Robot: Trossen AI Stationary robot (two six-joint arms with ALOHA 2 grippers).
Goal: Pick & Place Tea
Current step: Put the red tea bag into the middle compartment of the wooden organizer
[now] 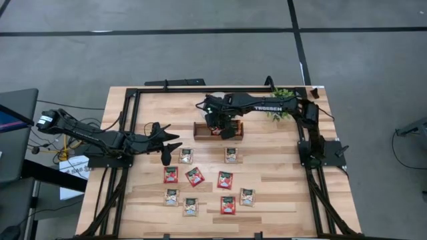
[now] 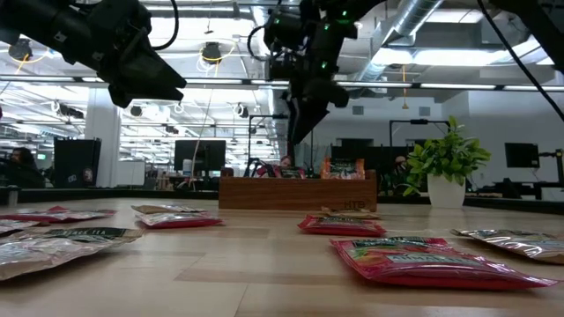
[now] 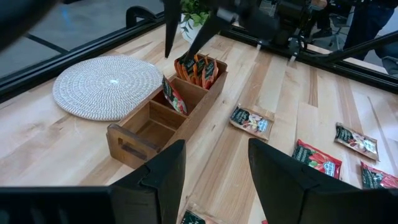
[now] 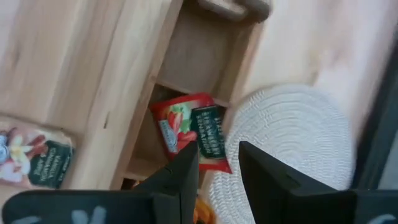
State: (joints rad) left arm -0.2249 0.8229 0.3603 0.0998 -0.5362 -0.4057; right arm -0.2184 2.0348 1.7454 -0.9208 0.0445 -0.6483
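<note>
We see the right tool [image 1: 223, 129] poised above the wooden tray [image 1: 200, 131] at the far middle of the tabletop [image 1: 280, 187], its fingers [image 4: 180, 180] spread apart with nothing between them. Directly beneath that tool, a red tea sachet [image 4: 189, 129] stands tilted in the tray's middle compartment, leaning against the compartment wall; it lies just below the fingertips, clear of them. In the left wrist view the same red sachet [image 3: 173, 96] shows propped at an angle in the middle compartment, while the end compartment beside the plant holds a row of upright sachets [image 3: 198, 68]. The compartment at the other end looks bare. A round woven mat [image 3: 109, 85] lies just beside the tray, on its far side.

The left tool [image 1: 170, 148] hovers over the tabletop, nearer the left edge, fingers [image 3: 155, 180] spread wide and holding nothing. It sits apart from the tray and close to the nearest loose sachet [image 1: 186, 156].

The remaining tea lies flat on the tabletop in front of the tray: a scatter of red sachets [image 1: 225, 180] and pale ones [image 1: 231, 155], well apart from the right tool. A small potted plant [image 1: 280, 112] stands near the right arm's base.
</note>
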